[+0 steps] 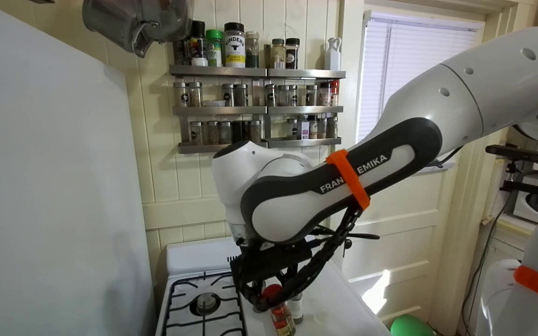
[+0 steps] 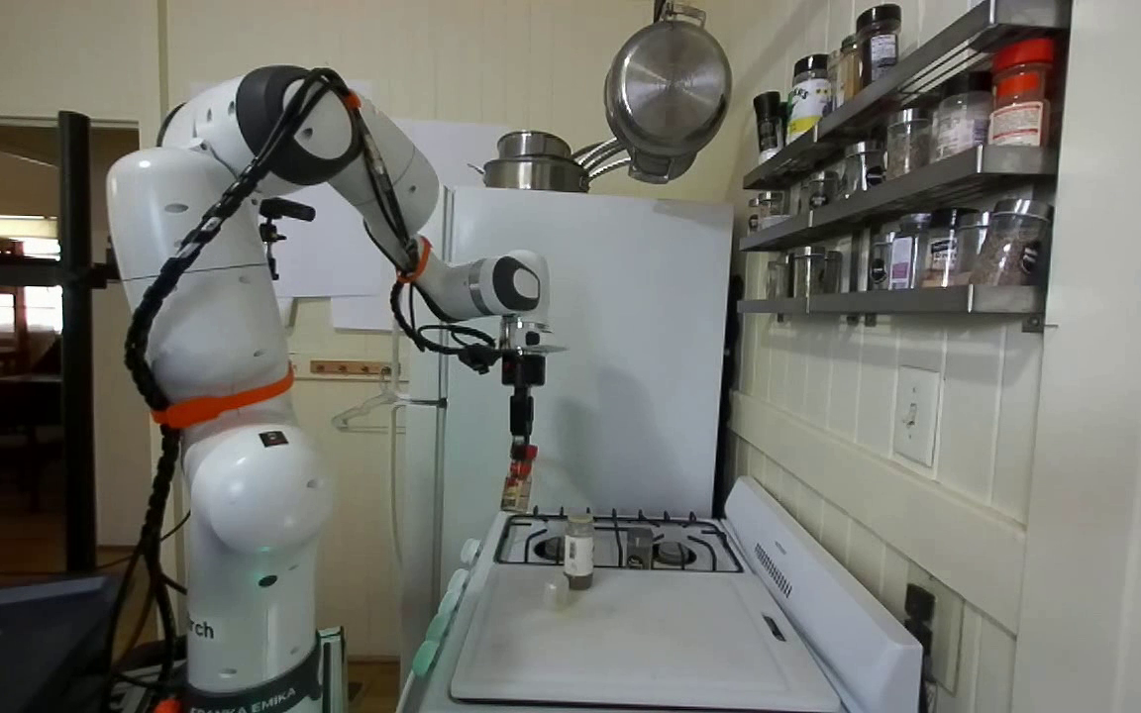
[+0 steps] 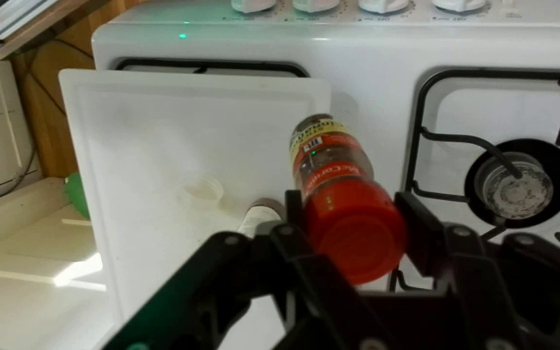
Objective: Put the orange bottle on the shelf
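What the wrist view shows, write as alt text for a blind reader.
A black, two-fingered claw grips a clear, round, red-capped spice bottle above a white stove; a flat white panel lies at left, a round grey burner at right.

Bottle (image 3: 344, 197): red cap, red-and-yellow label; held tilted, cap uppermost. Well below shelf (image 1: 241, 110): wall-mounted, three metal tiers, loaded.

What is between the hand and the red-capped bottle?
Nothing: the wrist view shows the hand closed directly on the red-capped bottle, gripping its cap from both sides.
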Available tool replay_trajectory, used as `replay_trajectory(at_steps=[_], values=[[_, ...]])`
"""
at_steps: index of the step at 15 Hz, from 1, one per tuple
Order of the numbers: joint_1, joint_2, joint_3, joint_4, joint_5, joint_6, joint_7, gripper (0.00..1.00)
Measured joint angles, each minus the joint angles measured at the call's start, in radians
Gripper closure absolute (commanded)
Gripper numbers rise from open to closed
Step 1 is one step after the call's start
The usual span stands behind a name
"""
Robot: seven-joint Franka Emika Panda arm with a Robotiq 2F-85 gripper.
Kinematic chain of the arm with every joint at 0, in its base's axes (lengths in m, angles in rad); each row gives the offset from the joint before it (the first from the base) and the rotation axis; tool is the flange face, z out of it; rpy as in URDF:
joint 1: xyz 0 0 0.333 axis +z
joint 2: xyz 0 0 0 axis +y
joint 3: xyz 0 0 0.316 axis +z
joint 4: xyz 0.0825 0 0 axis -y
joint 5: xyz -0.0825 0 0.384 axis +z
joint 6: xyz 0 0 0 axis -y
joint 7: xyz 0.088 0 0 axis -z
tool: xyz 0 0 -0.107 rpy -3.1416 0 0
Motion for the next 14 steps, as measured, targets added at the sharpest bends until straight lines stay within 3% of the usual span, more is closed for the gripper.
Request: replay_trajectory(at_steps=[8, 9, 14], values=[[-0.006, -0.07, 0.01, 0.12, -0.064, -0.261, 0.071, 0.75], [-0.007, -0.079, 0.01, 0.129, -0.072, -0.286, 0.078, 0.5], [-0.017, -0.123, 0.01, 0.132, -0.089, -0.316, 0.107, 0.5]])
